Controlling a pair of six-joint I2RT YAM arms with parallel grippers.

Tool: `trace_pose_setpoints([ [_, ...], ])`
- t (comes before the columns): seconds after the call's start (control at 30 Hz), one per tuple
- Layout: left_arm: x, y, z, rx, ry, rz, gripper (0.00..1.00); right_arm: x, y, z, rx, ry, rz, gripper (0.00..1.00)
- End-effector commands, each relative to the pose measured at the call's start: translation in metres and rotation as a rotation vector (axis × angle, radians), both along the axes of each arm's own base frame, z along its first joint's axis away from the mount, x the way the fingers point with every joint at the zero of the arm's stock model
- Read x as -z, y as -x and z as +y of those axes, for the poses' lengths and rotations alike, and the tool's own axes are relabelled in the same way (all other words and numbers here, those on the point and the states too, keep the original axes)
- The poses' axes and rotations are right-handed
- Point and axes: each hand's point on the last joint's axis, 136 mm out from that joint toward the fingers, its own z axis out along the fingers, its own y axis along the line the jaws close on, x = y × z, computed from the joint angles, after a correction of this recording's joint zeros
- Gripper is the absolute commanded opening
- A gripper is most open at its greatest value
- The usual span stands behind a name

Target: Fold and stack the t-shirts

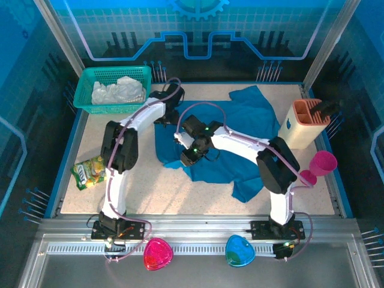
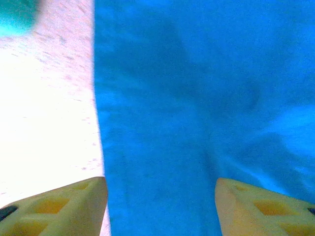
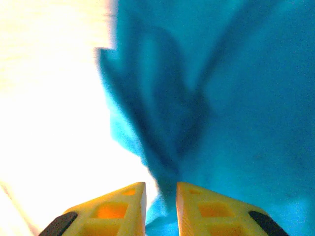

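A teal-blue t-shirt (image 1: 240,132) lies crumpled across the middle and right of the table, and a white t-shirt (image 1: 120,91) is bunched in the green mesh basket (image 1: 90,75). My left gripper (image 1: 164,118) hovers over the teal shirt's left edge. In the left wrist view the left gripper (image 2: 161,196) is open wide, with the flat teal shirt (image 2: 197,98) beneath it. My right gripper (image 1: 189,157) is at the shirt's lower left part. In the right wrist view the right gripper (image 3: 161,196) stands narrowly open, a raised fold of the teal shirt (image 3: 167,162) in the gap.
A yellow-green snack packet (image 1: 90,172) lies at the left edge. A beige holder (image 1: 303,123) and a pink cup (image 1: 323,163) stand on the right side. Bare speckled tabletop (image 1: 150,186) lies in front of the shirt.
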Motion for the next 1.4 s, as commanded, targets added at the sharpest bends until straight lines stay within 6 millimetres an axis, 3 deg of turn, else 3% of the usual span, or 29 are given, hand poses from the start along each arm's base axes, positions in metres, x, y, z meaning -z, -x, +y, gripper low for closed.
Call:
trace_pose_setpoints([
  [0.0,-0.023,0.008,0.012,-0.011,-0.022,-0.024,0.61,-0.022,0.038,0.025,-0.184,-0.169,0.097,0.23],
  [0.23,0.004,0.011,0.004,-0.007,0.014,0.028,0.61,-0.003,0.050,0.043,-0.216,-0.124,0.129,0.25],
  [0.37,0.011,0.013,0.007,-0.010,-0.002,0.049,0.61,0.002,0.055,0.053,-0.274,-0.050,0.029,0.41],
  [0.47,0.005,0.018,0.023,-0.057,-0.031,0.044,0.61,0.001,0.055,0.059,-0.342,0.033,-0.101,0.45],
  [0.63,-0.020,0.034,0.067,-0.201,0.032,0.001,0.60,0.007,0.049,0.065,-0.476,0.195,-0.320,0.46],
  [0.83,-0.045,0.063,0.103,-0.298,0.120,-0.043,0.61,0.033,0.031,0.070,-0.623,0.374,-0.428,0.48],
  [1.13,-0.039,0.086,0.110,-0.325,0.176,-0.035,0.61,0.047,0.006,0.090,-0.664,0.447,-0.515,0.48],
  [1.17,-0.037,0.087,0.110,-0.325,0.177,-0.031,0.61,0.062,0.006,0.089,-0.674,0.471,-0.499,0.48],
  [1.23,-0.035,0.086,0.108,-0.321,0.186,-0.028,0.60,0.069,0.002,0.088,-0.680,0.495,-0.506,0.47],
  [1.37,-0.033,0.084,0.106,-0.315,0.199,-0.026,0.60,0.081,-0.001,0.085,-0.682,0.529,-0.503,0.38],
])
